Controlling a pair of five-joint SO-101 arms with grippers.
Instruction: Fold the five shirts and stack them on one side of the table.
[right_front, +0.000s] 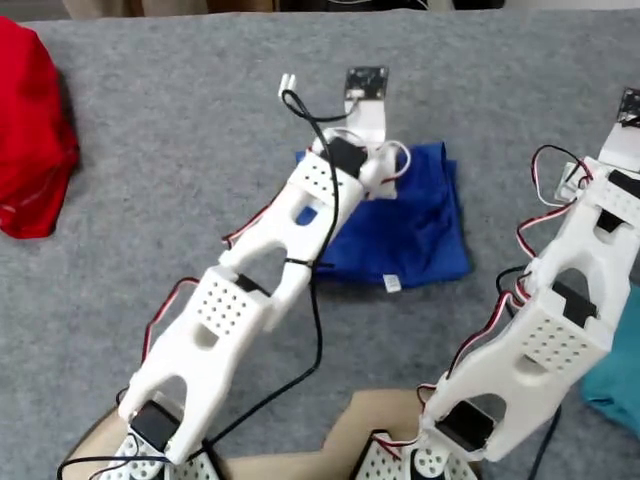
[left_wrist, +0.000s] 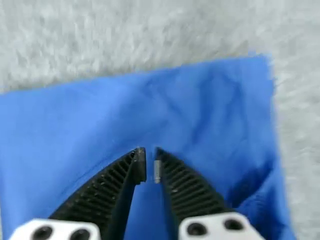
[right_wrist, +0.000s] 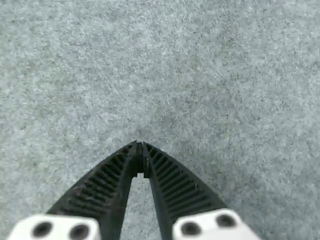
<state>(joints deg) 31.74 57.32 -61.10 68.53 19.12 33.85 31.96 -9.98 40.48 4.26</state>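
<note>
High view: the folded blue shirt (right_front: 420, 240) lies mid-way on the desk (right_front: 180, 150) under the left arm. A red shirt (right_front: 30, 130) and a teal shirt (right_front: 620, 375) wait at opposite edges.

Left wrist view: the left claw (left_wrist: 150, 165) hangs over the blue cloth, spread only by a thin slit and pinching nothing, probably ready for another fold.

Right wrist view: the right claw (right_wrist: 140, 150) is pressed together over bare desk, out of the way.

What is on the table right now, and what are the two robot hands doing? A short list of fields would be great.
Surface: grey, fuzzy table
Blue shirt: folded flat, near the middle
Red shirt: bunched up at the left edge of the high view
Teal shirt: partly seen at the right edge of the high view
Left hand: over the Blue shirt, tips a sliver apart
Right hand: over bare table, tips together, holding nothing
Stacking: the three shirts lie far apart, not yet stacked
</note>
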